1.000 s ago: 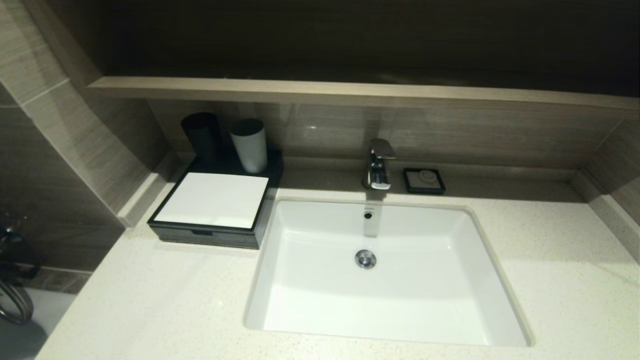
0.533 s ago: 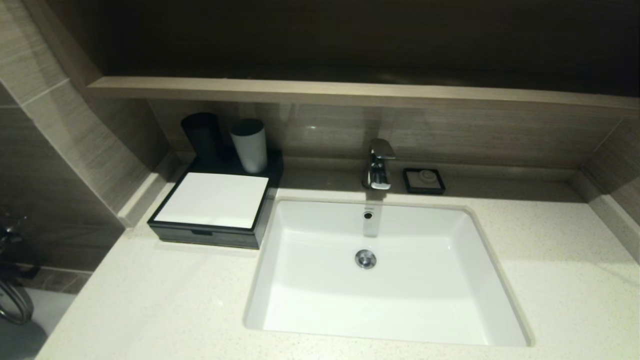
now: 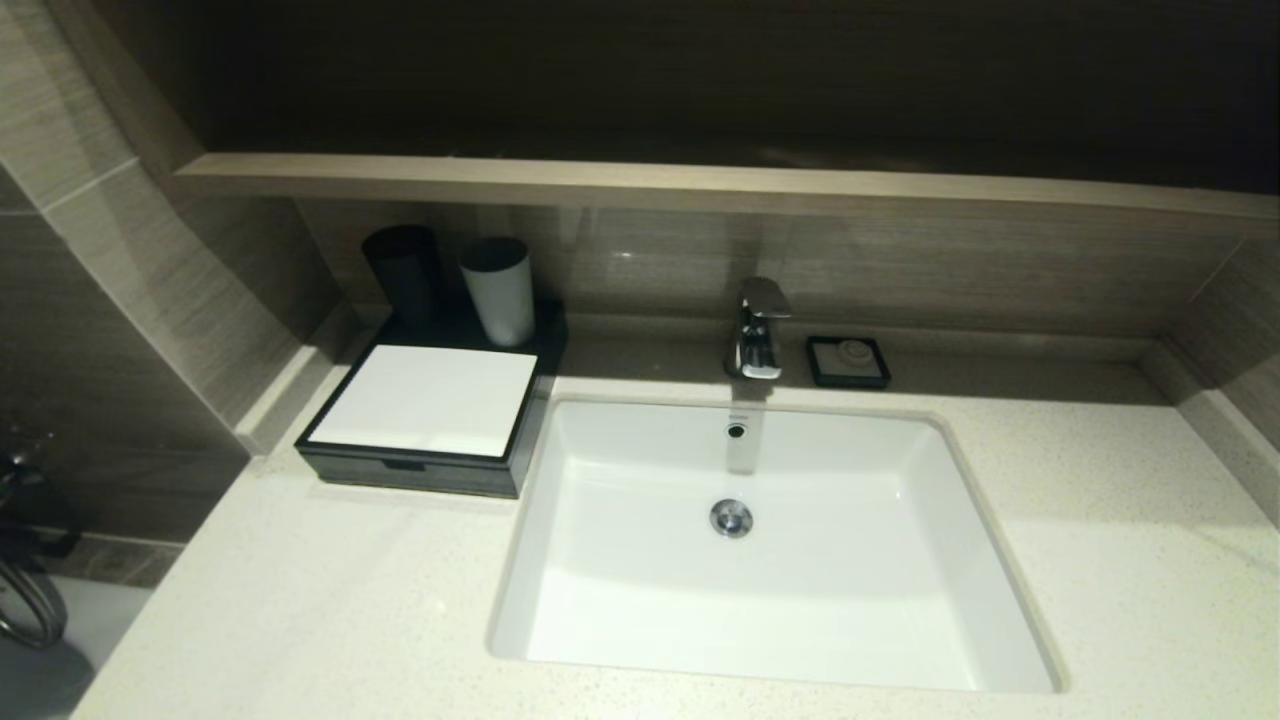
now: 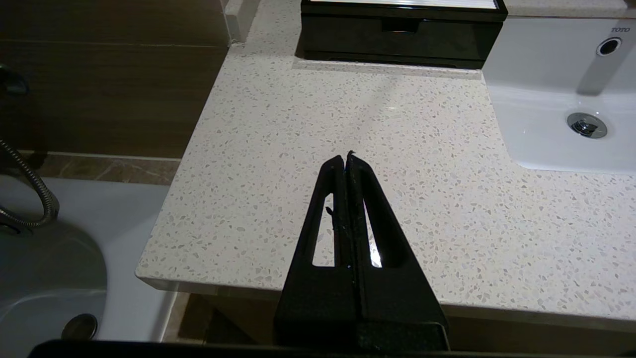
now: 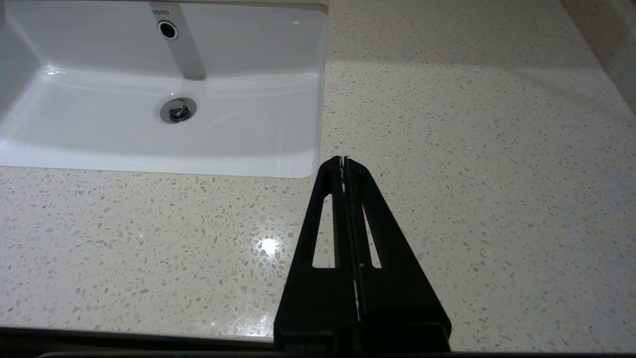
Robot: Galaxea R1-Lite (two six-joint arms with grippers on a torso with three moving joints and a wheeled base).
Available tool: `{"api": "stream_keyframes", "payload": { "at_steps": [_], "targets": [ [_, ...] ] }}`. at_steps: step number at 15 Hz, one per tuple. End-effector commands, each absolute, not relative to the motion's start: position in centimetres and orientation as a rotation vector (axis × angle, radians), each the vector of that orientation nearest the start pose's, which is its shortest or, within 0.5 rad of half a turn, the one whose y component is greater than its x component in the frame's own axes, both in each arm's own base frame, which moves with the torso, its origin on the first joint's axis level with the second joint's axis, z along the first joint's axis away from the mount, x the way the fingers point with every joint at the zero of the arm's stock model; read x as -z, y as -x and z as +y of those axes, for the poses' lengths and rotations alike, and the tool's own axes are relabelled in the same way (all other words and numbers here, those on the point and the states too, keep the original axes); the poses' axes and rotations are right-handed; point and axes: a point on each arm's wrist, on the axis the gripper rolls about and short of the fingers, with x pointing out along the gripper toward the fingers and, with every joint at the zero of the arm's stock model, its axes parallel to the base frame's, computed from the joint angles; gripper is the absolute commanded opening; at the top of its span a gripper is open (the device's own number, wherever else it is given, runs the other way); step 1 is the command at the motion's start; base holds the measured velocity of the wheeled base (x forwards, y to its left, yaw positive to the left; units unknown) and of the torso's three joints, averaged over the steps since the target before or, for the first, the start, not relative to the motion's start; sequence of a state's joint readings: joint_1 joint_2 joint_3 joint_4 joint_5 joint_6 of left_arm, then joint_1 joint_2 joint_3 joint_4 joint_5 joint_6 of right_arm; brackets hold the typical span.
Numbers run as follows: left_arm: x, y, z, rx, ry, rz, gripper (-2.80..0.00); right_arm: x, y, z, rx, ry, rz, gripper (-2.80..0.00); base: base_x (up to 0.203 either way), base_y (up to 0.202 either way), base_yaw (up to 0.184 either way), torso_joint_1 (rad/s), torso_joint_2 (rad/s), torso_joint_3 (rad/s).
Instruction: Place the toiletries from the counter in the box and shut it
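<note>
The black box (image 3: 425, 415) with a white top panel stands at the back left of the speckled counter (image 3: 300, 600), its drawer front shut; it also shows in the left wrist view (image 4: 397, 35). No toiletry packets show in any view. My left gripper (image 4: 346, 156) is shut and empty, hovering above the counter's front left part, well short of the box. My right gripper (image 5: 343, 160) is shut and empty above the counter, at the front right corner of the basin (image 5: 149, 124). Neither gripper shows in the head view.
A black cup (image 3: 402, 270) and a white cup (image 3: 497, 288) stand behind the box. A chrome tap (image 3: 757, 330) and a small black soap dish (image 3: 848, 361) sit behind the basin (image 3: 900, 560). A wooden ledge (image 3: 700, 185) runs above. A wall bounds the left.
</note>
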State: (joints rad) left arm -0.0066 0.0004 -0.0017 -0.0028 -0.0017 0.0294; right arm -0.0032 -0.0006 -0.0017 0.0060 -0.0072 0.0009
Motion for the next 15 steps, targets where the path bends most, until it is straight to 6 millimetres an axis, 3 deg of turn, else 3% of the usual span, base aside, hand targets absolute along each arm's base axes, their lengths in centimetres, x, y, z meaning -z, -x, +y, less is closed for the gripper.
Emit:
{"api": "stream_keyframes", "payload": {
  "at_steps": [1,15],
  "targets": [
    [-7.62,2.29,0.01,0.008,-0.03,-0.005,-2.8,-7.52,2.3,-0.01,0.011,-0.001,0.003,-2.8,0.0,0.0,0.0,0.0,0.0,0.0],
    [-7.62,2.29,0.01,0.008,-0.029,-0.005,-2.8,-7.52,2.3,-0.01,0.011,-0.002,0.003,-2.8,0.0,0.0,0.0,0.0,0.0,0.0]
  ]
}}
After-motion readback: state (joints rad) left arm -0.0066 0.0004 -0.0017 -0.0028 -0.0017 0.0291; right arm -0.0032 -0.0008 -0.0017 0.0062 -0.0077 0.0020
